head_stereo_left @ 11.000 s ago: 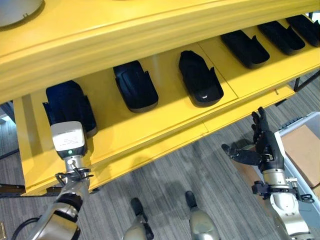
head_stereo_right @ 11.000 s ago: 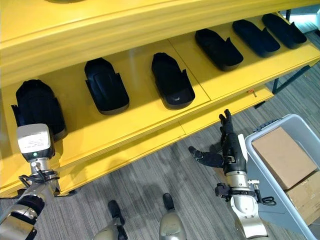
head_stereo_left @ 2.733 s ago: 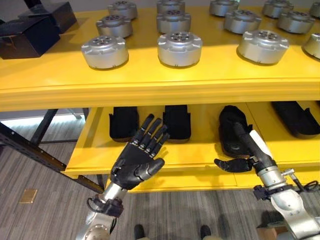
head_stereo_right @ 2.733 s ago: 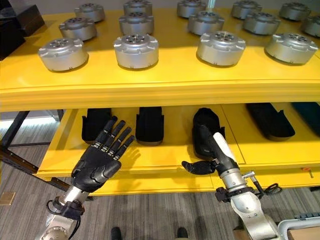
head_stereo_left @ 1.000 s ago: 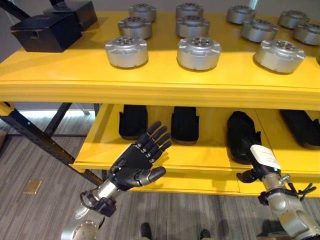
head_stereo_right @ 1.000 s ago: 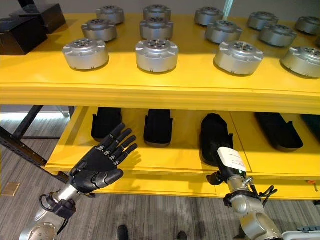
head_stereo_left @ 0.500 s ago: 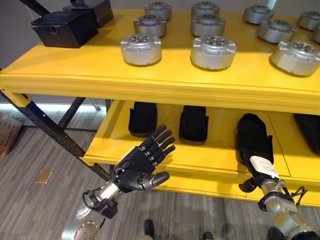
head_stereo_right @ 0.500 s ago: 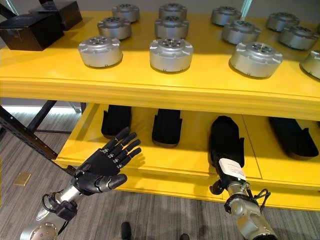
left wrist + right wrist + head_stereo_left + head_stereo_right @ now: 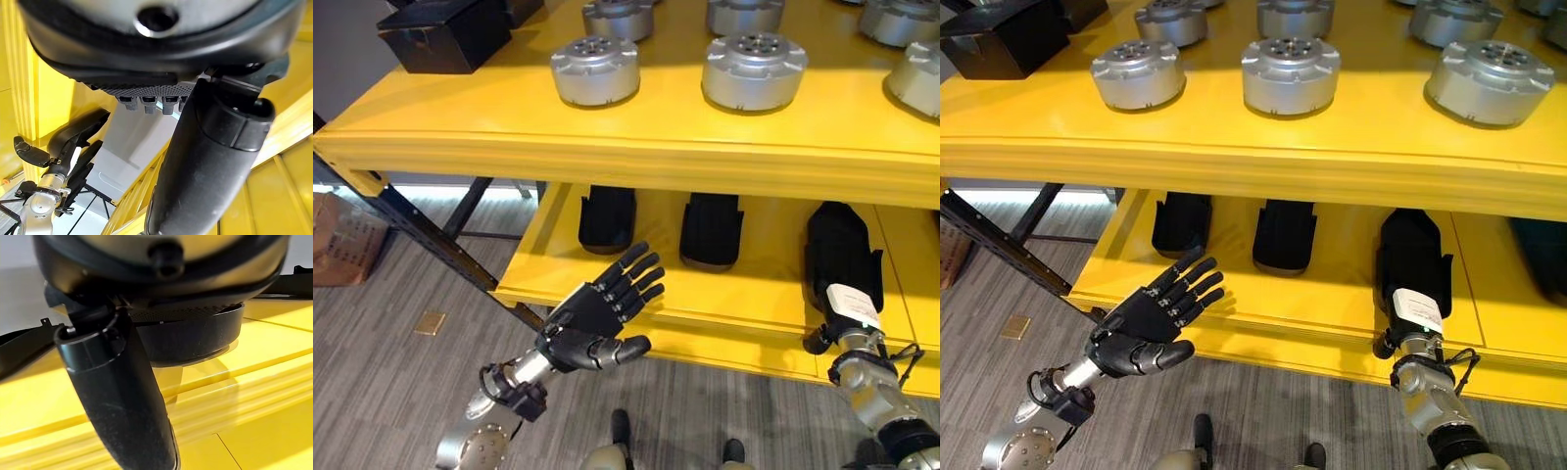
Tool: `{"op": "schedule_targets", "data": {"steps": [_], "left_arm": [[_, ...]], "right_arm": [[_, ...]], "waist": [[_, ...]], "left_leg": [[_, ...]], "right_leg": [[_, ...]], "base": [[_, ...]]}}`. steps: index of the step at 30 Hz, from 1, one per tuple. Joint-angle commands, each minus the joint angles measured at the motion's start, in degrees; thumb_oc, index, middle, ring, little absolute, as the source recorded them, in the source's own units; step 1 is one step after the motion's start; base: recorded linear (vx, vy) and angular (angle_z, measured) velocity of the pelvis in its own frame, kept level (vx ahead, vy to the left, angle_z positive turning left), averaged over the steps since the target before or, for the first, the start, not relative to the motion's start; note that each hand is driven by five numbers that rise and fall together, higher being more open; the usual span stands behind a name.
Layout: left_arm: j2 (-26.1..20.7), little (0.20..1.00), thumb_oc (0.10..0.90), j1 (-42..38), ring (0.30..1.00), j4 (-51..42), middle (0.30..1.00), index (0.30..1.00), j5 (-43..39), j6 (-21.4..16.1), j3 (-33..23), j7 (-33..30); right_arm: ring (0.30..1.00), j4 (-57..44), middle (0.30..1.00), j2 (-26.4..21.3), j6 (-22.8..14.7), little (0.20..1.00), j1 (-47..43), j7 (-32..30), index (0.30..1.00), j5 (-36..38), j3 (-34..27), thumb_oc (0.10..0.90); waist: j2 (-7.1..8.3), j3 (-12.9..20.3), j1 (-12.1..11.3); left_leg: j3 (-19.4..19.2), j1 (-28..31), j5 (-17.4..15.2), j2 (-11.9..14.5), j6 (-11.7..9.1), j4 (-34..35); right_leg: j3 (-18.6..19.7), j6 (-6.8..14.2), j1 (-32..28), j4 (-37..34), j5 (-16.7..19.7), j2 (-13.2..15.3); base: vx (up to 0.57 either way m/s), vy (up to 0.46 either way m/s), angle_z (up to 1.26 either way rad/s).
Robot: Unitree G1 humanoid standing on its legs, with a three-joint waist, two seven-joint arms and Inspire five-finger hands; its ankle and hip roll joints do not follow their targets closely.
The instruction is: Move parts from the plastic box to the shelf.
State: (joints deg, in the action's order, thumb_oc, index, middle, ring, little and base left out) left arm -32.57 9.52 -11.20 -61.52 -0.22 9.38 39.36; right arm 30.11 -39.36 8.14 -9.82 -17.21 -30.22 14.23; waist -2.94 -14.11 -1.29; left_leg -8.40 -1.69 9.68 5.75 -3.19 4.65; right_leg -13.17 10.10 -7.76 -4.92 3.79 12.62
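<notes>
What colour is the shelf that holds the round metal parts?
The shelf is bright yellow; the left eye view shows it best.

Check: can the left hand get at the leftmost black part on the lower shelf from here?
Probably yes. The left hand is open and empty in front of the lower shelf, and the leftmost black part has nothing in front of it.

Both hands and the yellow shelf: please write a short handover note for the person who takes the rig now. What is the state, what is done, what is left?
Left hand: open, fingers spread, empty, before the lower shelf edge.
Right hand: at the lower shelf edge by a black part; fingers spread, grip unclear.
Things: several black parts lie in a row on the lower shelf; round metal parts and black boxes stand on the upper shelf.
Done: parts already on shelf.
Left: probably fetch the next part.
</notes>
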Motion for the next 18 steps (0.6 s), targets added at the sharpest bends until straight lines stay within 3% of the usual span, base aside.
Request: {"op": "schedule_targets", "data": {"steps": [1, 6, 17, 18], "left_arm": [[0.9, 1.000, 0.900, -6.2, 1.000, -4.9, 1.000, 1.000, -1.0, -2.2, -1.4, 3.3], [0.8, 1.000, 0.900, -6.2, 1.000, -5.0, 1.000, 1.000, -0.6, -1.1, -1.1, 3.5], [0.4, 1.000, 0.900, -6.8, 1.000, -4.7, 1.000, 1.000, -0.3, 0.2, -1.3, 3.5], [-0.2, 1.000, 0.900, -7.2, 1.000, -4.7, 1.000, 1.000, -0.5, 0.8, -1.6, 3.5]], "right_arm": [[1.000, 2.3, 1.000, -3.2, 0.5, 1.000, -7.8, -0.8, 1.000, 0.6, -0.8, 0.900], [1.000, 3.8, 1.000, -3.7, -1.8, 1.000, -8.5, 1.1, 1.000, -0.7, -0.6, 0.900], [1.000, 4.0, 1.000, -4.4, -2.9, 1.000, -9.4, 3.6, 1.000, -0.2, 0.3, 0.900], [1.000, 3.8, 1.000, -5.1, -4.0, 1.000, -10.2, 6.0, 1.000, 0.1, 0.5, 0.900]], "waist": [[0.30, -0.2, -2.0], [0.23, -0.4, -2.3], [0.32, -1.3, -2.4], [0.40, -1.9, -2.6]], "left_leg": [[-3.0, 3.3, -9.8, 2.6, -0.5, -5.4], [-2.8, 3.5, -10.0, 2.9, -0.5, -6.1], [-2.4, 2.9, -10.1, 3.1, -0.5, -7.4], [-2.2, 2.4, -10.1, 3.3, -0.6, -7.8]], "right_leg": [[-2.4, -3.6, 4.0, 10.9, -7.5, -0.4], [-2.6, -3.7, 3.8, 11.8, -7.9, -0.4], [-2.3, -3.9, 4.2, 13.0, -8.3, -0.6], [-2.3, -4.1, 4.5, 13.5, -8.5, -0.7]], "base": [[0.08, -0.016, 0.03], [0.05, -0.037, 0.05], [0.01, -0.033, 0.00], [-0.03, -0.164, 0.04]]}}
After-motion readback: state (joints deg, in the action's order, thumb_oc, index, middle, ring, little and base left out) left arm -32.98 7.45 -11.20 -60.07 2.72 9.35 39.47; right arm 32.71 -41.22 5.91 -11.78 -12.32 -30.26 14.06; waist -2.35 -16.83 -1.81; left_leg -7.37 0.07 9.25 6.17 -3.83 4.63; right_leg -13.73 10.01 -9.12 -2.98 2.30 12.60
